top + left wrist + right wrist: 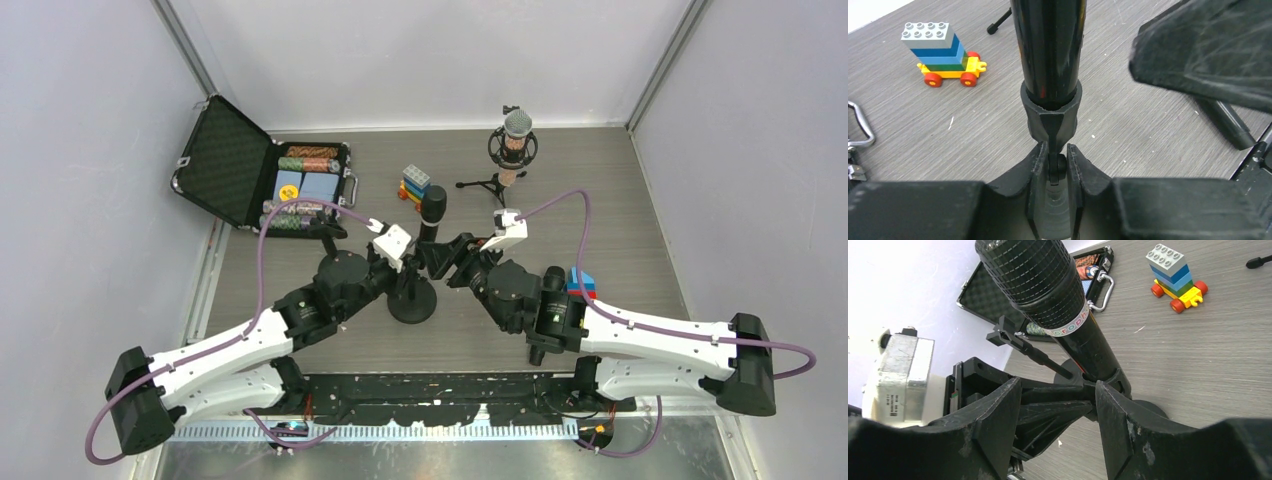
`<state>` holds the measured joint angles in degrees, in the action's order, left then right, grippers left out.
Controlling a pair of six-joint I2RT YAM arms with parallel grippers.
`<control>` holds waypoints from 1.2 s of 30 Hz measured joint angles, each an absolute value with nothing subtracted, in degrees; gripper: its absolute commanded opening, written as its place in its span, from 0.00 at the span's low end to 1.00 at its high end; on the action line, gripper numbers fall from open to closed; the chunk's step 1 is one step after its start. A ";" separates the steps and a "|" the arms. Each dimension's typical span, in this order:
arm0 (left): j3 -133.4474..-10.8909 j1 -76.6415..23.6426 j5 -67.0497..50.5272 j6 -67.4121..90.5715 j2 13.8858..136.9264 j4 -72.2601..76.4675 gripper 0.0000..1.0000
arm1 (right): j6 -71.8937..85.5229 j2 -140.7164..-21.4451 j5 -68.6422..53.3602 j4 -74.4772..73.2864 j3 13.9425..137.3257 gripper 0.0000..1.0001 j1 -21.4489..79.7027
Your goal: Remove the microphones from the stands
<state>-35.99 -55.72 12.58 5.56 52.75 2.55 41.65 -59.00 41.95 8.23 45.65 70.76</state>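
Note:
A black microphone stands upright in the clip of a black stand with a round base at the table's middle. My left gripper is shut on the stand's joint just below the clip; in the left wrist view its jaws pinch the thin tab under the clip, with the microphone body rising above. My right gripper is open, right of the stand. In the right wrist view its fingers flank the clip's base, not touching the microphone.
A second microphone on a small tripod stands at the back. A toy-brick car sits behind the stand. An open black case with chips lies at the back left. Red and blue blocks lie by the right arm.

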 measured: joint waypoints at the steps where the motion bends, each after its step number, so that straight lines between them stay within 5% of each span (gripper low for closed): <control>1: -35.99 -55.75 12.16 5.50 52.93 2.92 0.17 | 41.17 -59.07 41.82 7.66 45.65 0.62 70.76; 7: -35.99 -55.72 9.72 5.28 53.28 3.75 0.14 | 40.56 -59.09 42.39 4.97 45.65 0.63 70.76; 11: -35.99 -55.53 9.08 4.97 53.30 3.77 0.39 | 40.34 -59.13 43.27 2.50 45.67 0.63 70.76; 13: -35.99 -55.48 8.93 4.69 53.32 3.57 0.44 | 40.23 -59.31 43.57 1.17 45.87 0.63 70.76; 24: -36.29 -55.48 9.37 3.97 55.02 4.47 0.43 | 40.14 -60.55 45.06 -2.20 47.16 0.63 70.76; 36: -36.91 -55.70 11.57 4.10 55.88 3.88 0.68 | 40.21 -60.25 45.82 -1.32 46.98 0.63 70.76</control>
